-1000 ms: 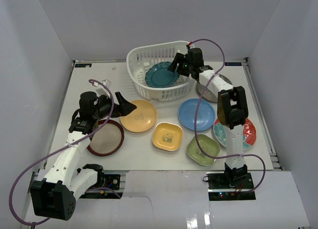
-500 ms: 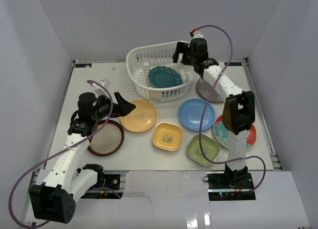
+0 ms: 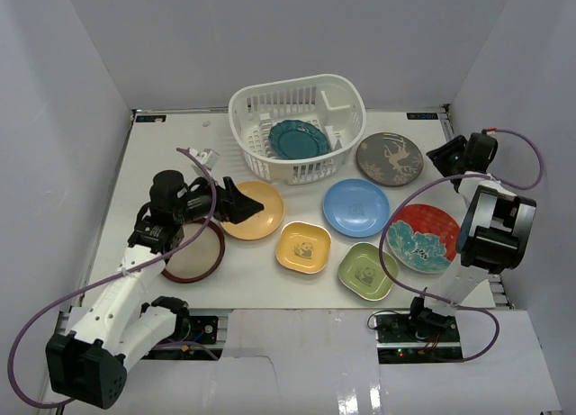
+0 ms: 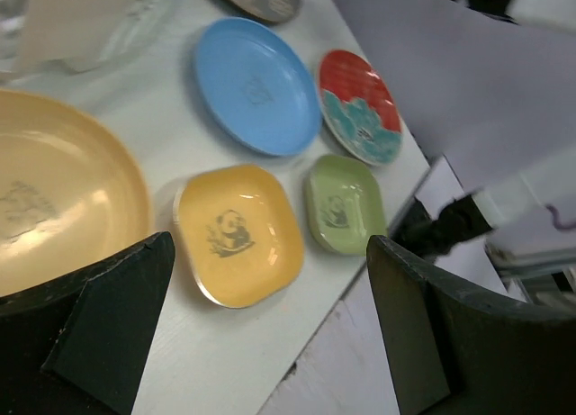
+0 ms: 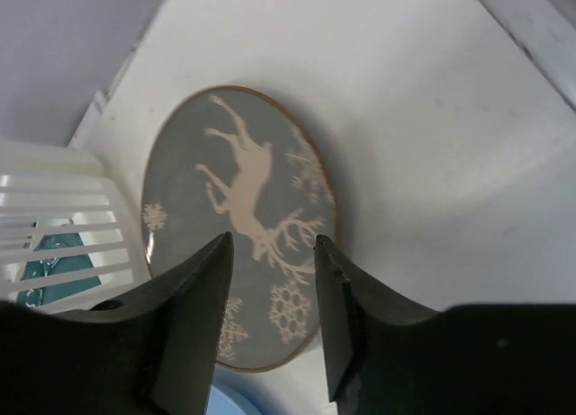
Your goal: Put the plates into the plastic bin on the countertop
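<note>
At the far left of the countertop point(image 3: 157, 154) we find the brown-rimmed plate point(image 3: 192, 251), partly hidden under our left arm point(image 3: 135, 264). Just right of it the left gripper point(image 3: 237, 199) hangs over the near-left edge of the orange-yellow plate point(image 3: 255, 211). Its wrist view shows the jaws spread wide with nothing between them. Behind that plate sits the white plastic bin point(image 3: 297, 100), and the teal plate point(image 3: 297, 139) lies on its perforated bottom. Moving right along the front we meet the yellow panda dish point(image 3: 303, 247), a rounded square. The blue plate point(image 3: 355, 207) comes next, behind and to its right, and then the green panda dish point(image 3: 368, 270) near the front edge. Beyond the blue plate, just beside the bin's right end, lies the dark grey plate point(image 3: 389, 157) with a pale deer on it. The red-and-teal floral plate point(image 3: 423, 238) rests near the right edge, partly hidden by our right arm point(image 3: 490, 230). Farthest right, the right gripper point(image 3: 447, 154) hovers by the deer plate's right rim. Its jaws stand a little apart and hold nothing.
</note>
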{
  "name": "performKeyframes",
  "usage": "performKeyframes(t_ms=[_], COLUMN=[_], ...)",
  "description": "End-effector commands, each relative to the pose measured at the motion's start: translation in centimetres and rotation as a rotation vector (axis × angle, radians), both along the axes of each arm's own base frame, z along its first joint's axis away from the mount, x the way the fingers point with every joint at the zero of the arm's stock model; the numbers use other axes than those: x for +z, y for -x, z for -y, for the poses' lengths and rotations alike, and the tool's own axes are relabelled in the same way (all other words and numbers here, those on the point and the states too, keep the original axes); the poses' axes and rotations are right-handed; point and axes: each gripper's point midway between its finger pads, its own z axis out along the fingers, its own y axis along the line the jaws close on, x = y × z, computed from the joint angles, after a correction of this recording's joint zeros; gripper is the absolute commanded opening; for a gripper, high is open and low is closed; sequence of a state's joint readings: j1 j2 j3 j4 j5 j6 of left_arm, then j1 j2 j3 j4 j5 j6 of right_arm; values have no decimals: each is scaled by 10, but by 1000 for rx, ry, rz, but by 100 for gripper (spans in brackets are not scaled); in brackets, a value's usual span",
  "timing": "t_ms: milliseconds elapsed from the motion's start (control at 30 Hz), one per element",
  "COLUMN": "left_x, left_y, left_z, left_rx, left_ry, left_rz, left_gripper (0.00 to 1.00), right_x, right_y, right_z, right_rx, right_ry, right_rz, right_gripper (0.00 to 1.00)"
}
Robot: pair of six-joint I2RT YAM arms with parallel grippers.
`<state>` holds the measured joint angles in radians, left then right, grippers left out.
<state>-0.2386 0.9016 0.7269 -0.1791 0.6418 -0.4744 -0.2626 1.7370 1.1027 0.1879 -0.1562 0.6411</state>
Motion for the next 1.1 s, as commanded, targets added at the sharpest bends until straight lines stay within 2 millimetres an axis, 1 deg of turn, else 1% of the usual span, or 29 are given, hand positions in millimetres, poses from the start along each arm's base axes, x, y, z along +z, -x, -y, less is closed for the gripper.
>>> performKeyframes(t_ms=[0,33,67,133,167,233,267,300,333,367,433,467,500,533,633,667,700,767,800,867,900,933,967,1000,1033,1067], left_x=[33,35,37,40,38,35,33,32,29,29,27,25,26,24,24,22,21,17,14,11,11,13,16,15,16,16], left_y=[49,52,55,56,56,52,51,50,49,49,47,46,45,44,42,40,39,36,34,32,30,29,30,30,29,27], left_z=[39,41,42,41,40,39,39,39,39,39,39,39,38,38,37,36,36,37,37,37,36,36,36,37,38,39], left_rx=[-286,-294,-294,-279,-273,-256,-250,-248,-245,-245,-234,-232,-227,-222,-206,-200,-196,-193,-192,-183,-170,-162,-156,-155,-157,-155], left_ry=[56,51,47,37,34,23,19,16,13,11,4,1,0,-5,-10,-15,-16,-23,-27,-32,-32,-26,-10,-2,3,7], left_rz=[161,179,198,226,219,208,199,196,188,188,183,181,181,179,183,179,173,164,153,140,135,143,142,137,132,120], left_gripper=[98,98,98,98,98,98,98,98,98,98,98,98,98,98,98,98,98,98,98,98,98,98,98,98,98,98], right_x=[7,0,-11,-24,-37,-46,-56,-59,-70,-74,-85,-95,-95,-102,-109,-109,-104,-109,-110,-110,-109,-79,-73,-61,-30,-15], right_y=[-4,-1,0,2,3,3,2,0,0,0,0,2,0,3,7,7,3,0,-2,-3,-2,-6,1,0,-1,0], right_z=[-20,-15,-13,-12,-12,-13,-14,-15,-17,-17,-17,-17,-16,-18,-20,-21,-24,-28,-30,-31,-25,-17,-15,-7,-5,-1], right_rx=[97,94,100,101,100,105,109,109,110,105,73,58,48,35,28,31,52,66,75,67,28,10,-6,-40,-40,-49], right_ry=[-149,-146,-131,-125,-136,-158,-172,-188,-209,-222,-260,-280,-281,-305,-318,-313,-309,-338,-353,-374,-359,-317,-281,-245,-218,-202], right_rz=[100,87,68,41,16,1,-18,-23,-42,-46,-70,-91,-74,-88,-102,-90,-57,-67,-66,-59,-57,23,41,67,127,155], right_gripper=[50,57,67,72,72,72,71,70,66,64,61,60,60,60,60,60,53,45,33,16,9,8,8,8,8,8])
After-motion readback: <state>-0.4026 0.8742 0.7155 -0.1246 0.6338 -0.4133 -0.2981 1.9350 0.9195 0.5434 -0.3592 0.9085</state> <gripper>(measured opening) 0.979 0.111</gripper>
